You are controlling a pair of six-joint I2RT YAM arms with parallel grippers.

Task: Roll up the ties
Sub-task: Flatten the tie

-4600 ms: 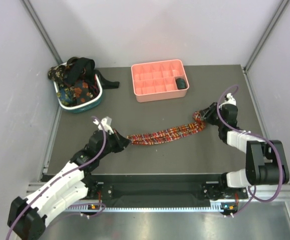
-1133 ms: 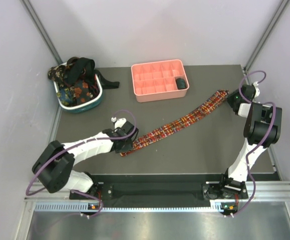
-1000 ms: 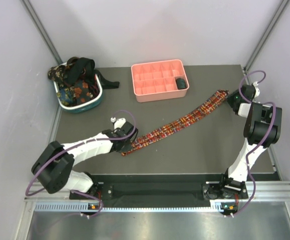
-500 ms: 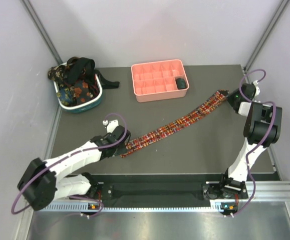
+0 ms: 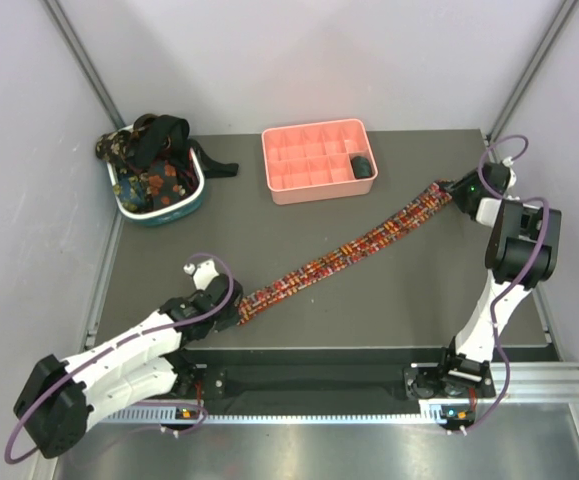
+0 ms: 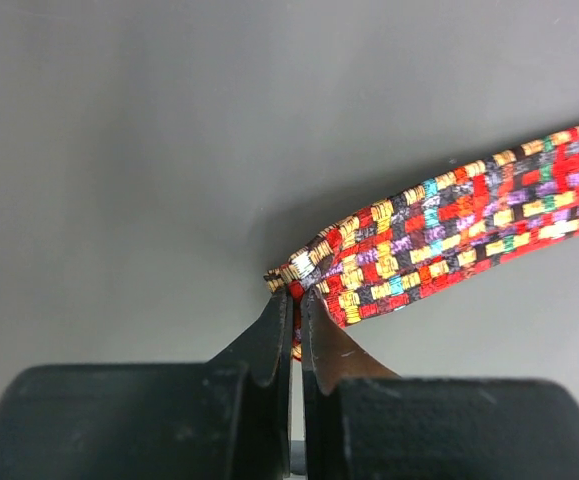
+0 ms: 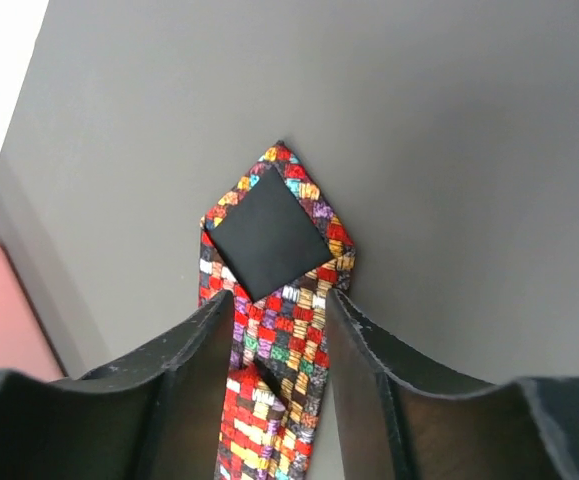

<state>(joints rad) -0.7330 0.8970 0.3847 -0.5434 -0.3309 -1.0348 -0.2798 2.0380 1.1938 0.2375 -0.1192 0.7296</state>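
Observation:
The red-yellow-dark plaid tie [image 5: 349, 245] lies stretched diagonally across the dark table, from near left to far right. My left gripper [image 5: 232, 312] is shut on its narrow end, and the left wrist view shows the jaws [image 6: 296, 295] pinching the tip of the tie [image 6: 449, 240]. My right gripper [image 5: 459, 190] is open at the far right. In the right wrist view its fingers [image 7: 279, 300] straddle the wide end [image 7: 304, 345], which lies flat, underside up, showing a black lining [image 7: 269, 240]. Other dark floral and black ties [image 5: 154, 150] are piled in the basket.
The teal-and-white oval basket [image 5: 191, 203] stands at the far left. A pink compartment tray [image 5: 299, 155] stands at the far middle and holds a dark rolled item [image 5: 362, 167]. Grey walls enclose the table on three sides.
My left gripper has drawn the tie's narrow end toward the near left, and the tie now lies straighter and tauter. The right gripper stays at the wide end.

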